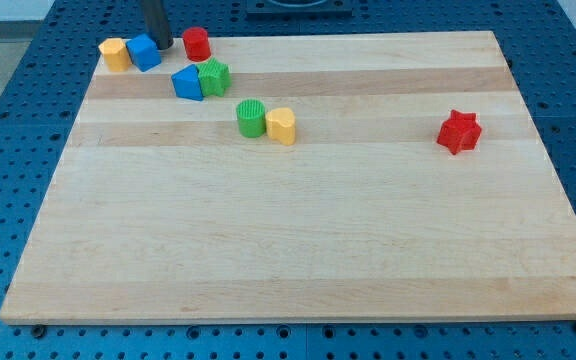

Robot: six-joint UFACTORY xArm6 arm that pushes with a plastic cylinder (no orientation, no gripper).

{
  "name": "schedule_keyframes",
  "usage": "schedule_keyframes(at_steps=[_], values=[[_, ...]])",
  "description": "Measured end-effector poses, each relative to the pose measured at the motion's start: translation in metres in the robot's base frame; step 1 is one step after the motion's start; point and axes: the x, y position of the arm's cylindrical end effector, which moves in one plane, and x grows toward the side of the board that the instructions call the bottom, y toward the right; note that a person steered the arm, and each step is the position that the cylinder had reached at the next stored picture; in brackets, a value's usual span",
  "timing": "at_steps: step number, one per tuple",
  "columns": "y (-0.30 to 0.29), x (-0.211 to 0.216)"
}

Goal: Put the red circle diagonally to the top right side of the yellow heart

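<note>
My tip [163,45], a bare dark rod with no jaws, stands between the blue cube [144,52] and the red circle [197,43], well apart from the yellow heart [281,126].

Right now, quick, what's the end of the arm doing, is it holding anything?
No claw on this arm: just a rod, holding nothing.
My tip sits at the view's top left, between the blue block and the red circle, touching neither clearly.

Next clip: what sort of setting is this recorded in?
Most likely a robotics lab bench. A wooden board lies on a blue perforated table, small coloured blocks such as the red circle and yellow heart sit on it, and my tip rests near the red circle.
</note>
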Motion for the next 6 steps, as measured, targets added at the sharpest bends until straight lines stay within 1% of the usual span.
schedule_keyframes(at_steps=[2, 3, 5, 6], values=[[0.059, 0.003], [0.09, 0.018], [0.159, 0.061], [0.197, 0.073]])
